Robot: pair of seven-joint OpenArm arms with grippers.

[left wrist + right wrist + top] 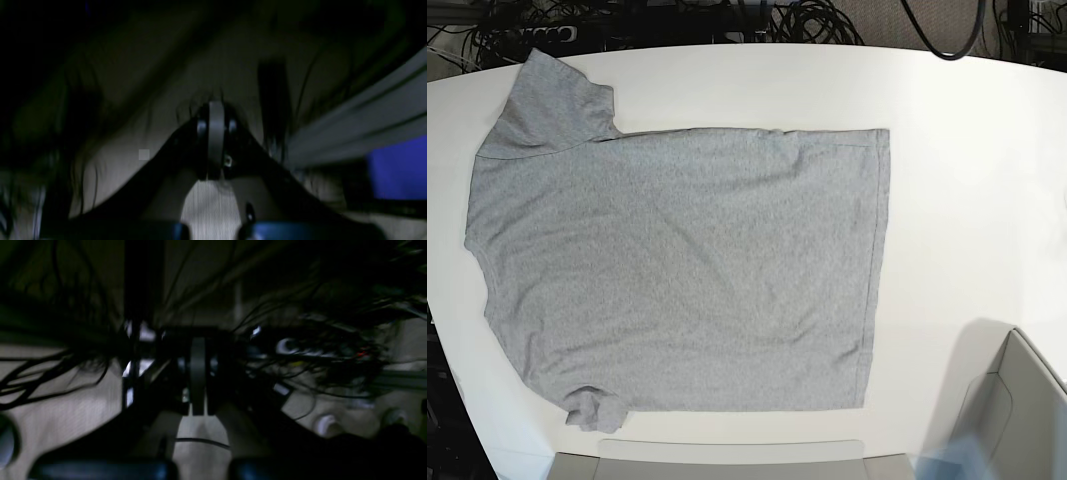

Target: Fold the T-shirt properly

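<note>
The heather-grey T-shirt [677, 265] lies flat on the white table [977, 180], plain side up. Its hem is to the right and its neck end to the left. One sleeve [552, 100] spreads out at the top left; the other [592, 405] is bunched at the bottom left. Neither gripper shows in the base view. In the left wrist view the left gripper [216, 133] is shut, its jaws pressed together with nothing between them. The right gripper [198, 373] is likewise shut and empty in the right wrist view. Both wrist views are dark and blurred, and the shirt shows in neither.
Black cables [757, 20] run along the table's far edge. Grey box-like parts sit at the bottom edge [727, 460] and the bottom right corner [1017, 410]. The right wrist view shows tangled cables [317, 350]; the left wrist view shows a blue patch [400, 166].
</note>
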